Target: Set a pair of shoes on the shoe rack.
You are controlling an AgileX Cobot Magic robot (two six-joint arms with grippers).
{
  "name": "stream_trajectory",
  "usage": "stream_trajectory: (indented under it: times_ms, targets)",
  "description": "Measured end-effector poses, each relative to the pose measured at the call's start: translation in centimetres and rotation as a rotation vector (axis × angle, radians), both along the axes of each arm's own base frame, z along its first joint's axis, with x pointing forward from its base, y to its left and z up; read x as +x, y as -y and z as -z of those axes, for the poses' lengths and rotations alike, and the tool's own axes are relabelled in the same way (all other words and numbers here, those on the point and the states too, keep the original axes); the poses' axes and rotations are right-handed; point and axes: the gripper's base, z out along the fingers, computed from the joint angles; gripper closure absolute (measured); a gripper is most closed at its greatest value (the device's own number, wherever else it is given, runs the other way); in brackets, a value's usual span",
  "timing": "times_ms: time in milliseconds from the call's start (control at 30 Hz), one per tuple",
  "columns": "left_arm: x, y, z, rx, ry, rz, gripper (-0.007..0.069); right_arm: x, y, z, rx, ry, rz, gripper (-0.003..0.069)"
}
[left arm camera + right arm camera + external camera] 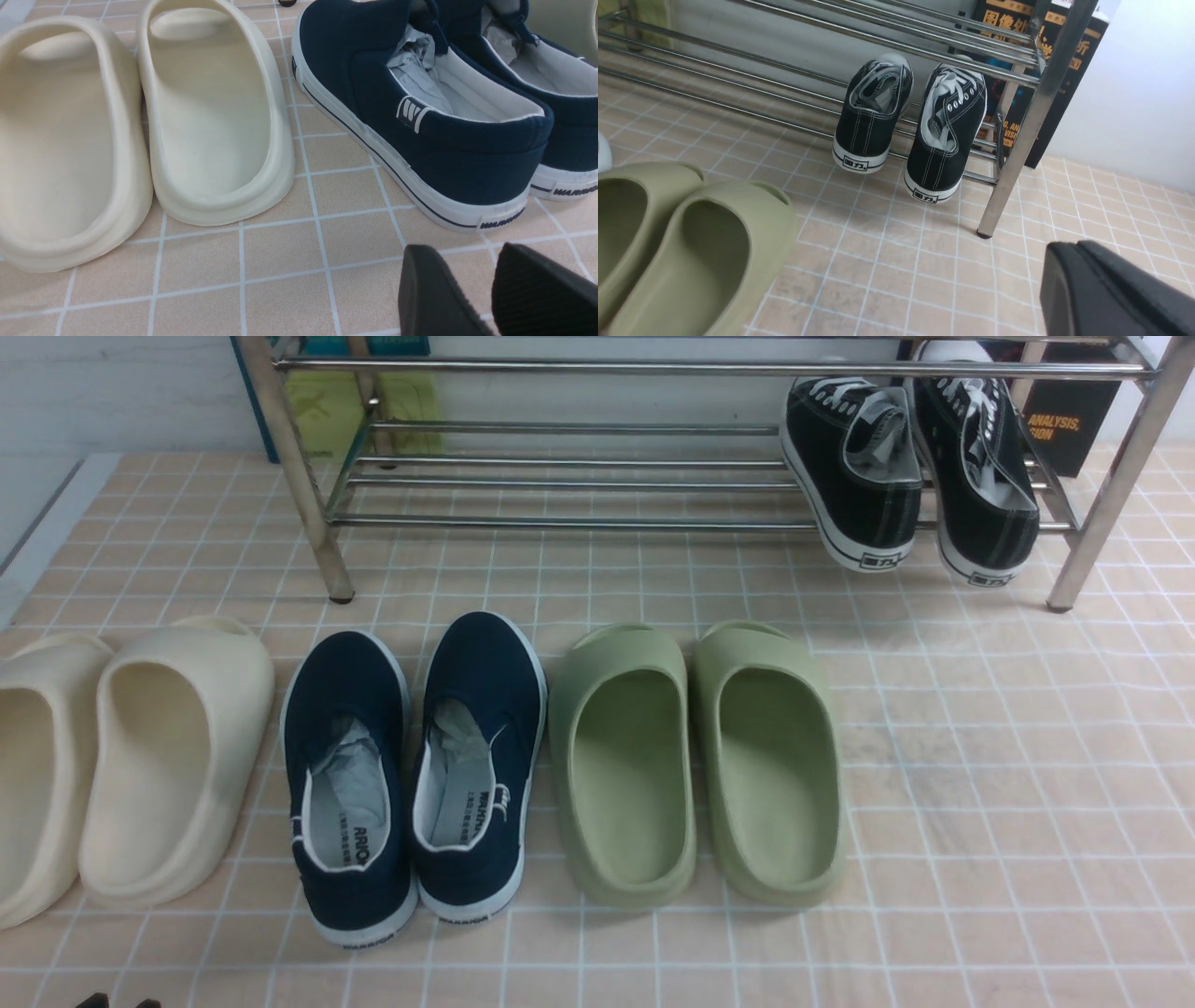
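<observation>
Two black canvas sneakers with white laces rest on the lower tier of the chrome shoe rack (560, 521) at its right end, side by side, the left one (854, 467) and the right one (980, 476). Their toes point to the back and their heels hang over the front bar. Both show in the right wrist view (873, 116) (948, 135), next to the rack's leg (1017, 154). My right gripper (1069, 247) is shut and empty, well above the floor, in front of that leg. My left gripper (462, 252) is open and empty, just behind the heel of a navy slip-on (420, 130).
On the tiled floor in front of the rack stand a pair of cream slides (168, 756), a pair of navy slip-ons (411, 775) and a pair of green slides (691, 765). A dark box with orange lettering (1064, 420) stands behind the rack's right end.
</observation>
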Motion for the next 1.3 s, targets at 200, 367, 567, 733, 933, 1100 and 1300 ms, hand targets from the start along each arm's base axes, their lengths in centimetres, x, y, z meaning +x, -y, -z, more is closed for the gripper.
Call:
stream_trajectory:
  times_ms: [200,367,567,733,933,1100,1300]
  targets:
    - [0.0,0.0,0.0,0.000,0.000,0.000,0.0385,-2.4,0.1,5.0,0.126,0.255,-0.022,0.0671]
    - [0.0,0.0,0.0,0.000,0.000,0.000,0.0385,-1.9,0.0,7.2,0.257,0.250,-0.031,0.0666]
    - [0.0,0.0,0.0,0.001,0.000,0.000,0.0385,-1.5,0.0,9.0,0.360,0.190,-0.028,0.0662]
    - [0.0,0.0,0.0,0.001,0.000,0.000,0.0385,-1.3,0.0,9.8,0.363,0.146,-0.020,0.0659]
    - [0.0,0.0,0.0,0.001,0.000,0.000,0.0385,-1.3,0.0,10.0,0.369,0.138,-0.019,0.0654]
    - [0.0,0.0,0.0,0.001,0.000,0.000,0.0385,-1.2,0.1,10.7,0.366,0.116,0.016,0.0650]
    - [0.0,0.0,0.0,0.001,0.000,0.000,0.0385,-1.2,0.4,11.2,0.361,0.071,0.076,0.0650]
